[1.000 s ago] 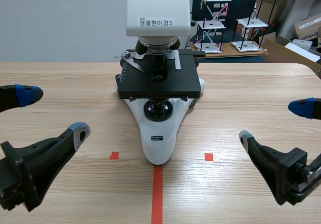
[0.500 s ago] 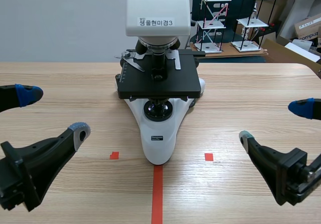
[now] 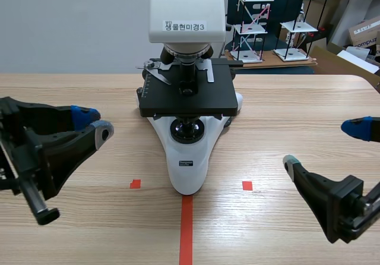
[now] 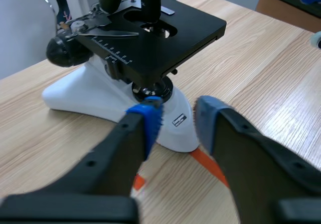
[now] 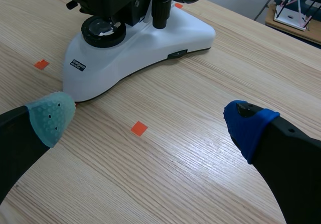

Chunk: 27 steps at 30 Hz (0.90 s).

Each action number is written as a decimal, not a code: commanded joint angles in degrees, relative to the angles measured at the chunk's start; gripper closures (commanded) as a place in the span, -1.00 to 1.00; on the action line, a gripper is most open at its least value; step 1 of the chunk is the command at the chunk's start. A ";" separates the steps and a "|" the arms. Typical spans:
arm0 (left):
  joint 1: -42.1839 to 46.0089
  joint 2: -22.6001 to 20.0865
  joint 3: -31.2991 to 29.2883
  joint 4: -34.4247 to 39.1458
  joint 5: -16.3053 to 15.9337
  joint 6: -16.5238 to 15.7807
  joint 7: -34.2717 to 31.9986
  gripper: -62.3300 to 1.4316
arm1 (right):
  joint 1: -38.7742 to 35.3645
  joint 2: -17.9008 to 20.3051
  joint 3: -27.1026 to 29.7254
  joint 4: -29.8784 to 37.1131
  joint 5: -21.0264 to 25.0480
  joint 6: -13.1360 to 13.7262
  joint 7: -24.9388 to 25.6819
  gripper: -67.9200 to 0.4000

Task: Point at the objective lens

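One wooden table is seen carrying a white microscope, which is set at its middle with the base turned toward the robot. Two grippers are held low, one on either side of it. The left gripper is placed at about 9 o'clock from the base. Its fingers are drawn in to a narrow gap with nothing between them (the pads are close but not touching). In the left wrist view the base is seen just ahead of this gripper. The right gripper is held at about 3 o'clock from the base and well apart from it, its fingers spread wide with nothing held. The black stage is carried above the base. The objective lens is found at 12 o'clock from the stage's middle. It hangs upright just over the stage opening and is kept well apart from both grippers.
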 commanded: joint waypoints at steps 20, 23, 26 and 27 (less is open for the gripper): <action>-19.28 0.02 14.49 -6.14 -0.33 1.07 -0.09 0.84 | -0.09 0.00 0.48 0.17 0.22 -0.24 2.19 -1.00; -22.03 0.28 17.00 -8.41 -0.31 1.81 0.13 0.84 | -0.09 0.00 0.48 0.17 0.22 -0.24 2.93 -1.00; -24.61 0.35 19.08 -10.45 -0.35 3.48 0.13 0.84 | -0.09 0.00 0.48 0.17 0.22 -0.24 3.98 -1.00; -25.46 0.42 19.67 -11.10 -0.35 4.07 0.11 0.84 | -0.09 0.00 0.48 0.17 0.22 -0.24 4.17 -1.00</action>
